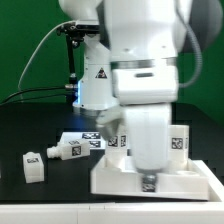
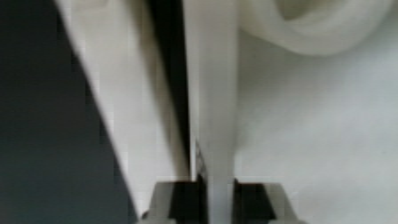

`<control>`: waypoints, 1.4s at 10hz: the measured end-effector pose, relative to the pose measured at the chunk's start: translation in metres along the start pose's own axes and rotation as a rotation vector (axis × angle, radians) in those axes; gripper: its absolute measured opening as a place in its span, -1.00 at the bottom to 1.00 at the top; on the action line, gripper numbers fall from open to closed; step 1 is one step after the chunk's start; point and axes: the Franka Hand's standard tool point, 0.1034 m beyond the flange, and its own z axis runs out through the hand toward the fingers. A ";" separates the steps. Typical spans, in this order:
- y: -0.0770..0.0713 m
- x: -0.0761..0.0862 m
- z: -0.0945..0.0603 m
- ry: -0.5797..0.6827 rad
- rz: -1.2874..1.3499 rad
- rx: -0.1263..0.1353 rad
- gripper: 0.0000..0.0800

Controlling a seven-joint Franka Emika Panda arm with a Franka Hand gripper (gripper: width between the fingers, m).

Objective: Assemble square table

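Observation:
The square table slab, white with a raised rim, lies at the exterior view's lower right. My gripper reaches down onto its near edge. In the wrist view my gripper is shut on the slab's thin upright rim, with a dark pad on each side of it. The slab's flat face and a round corner socket show beside the rim. Small white legs lie loose on the black table, one at the far left and one beside it.
A tag-marked white piece lies behind the legs, near the arm's base. Another tagged block stands behind the slab at the right. My arm hides the slab's middle. A cable runs along the back left.

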 end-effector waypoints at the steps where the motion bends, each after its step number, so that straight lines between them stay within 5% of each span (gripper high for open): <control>1: -0.002 -0.007 0.000 -0.004 0.013 0.004 -0.86; 5: -0.002 -0.010 0.002 -0.011 0.028 0.006 -0.86; 7: -0.002 -0.012 0.004 -0.006 -0.056 -0.021 -0.86; 10: -0.010 -0.015 0.012 -0.009 -0.088 -0.021 -0.86; 14: 0.000 0.012 0.010 -0.014 -0.034 -0.017 -0.86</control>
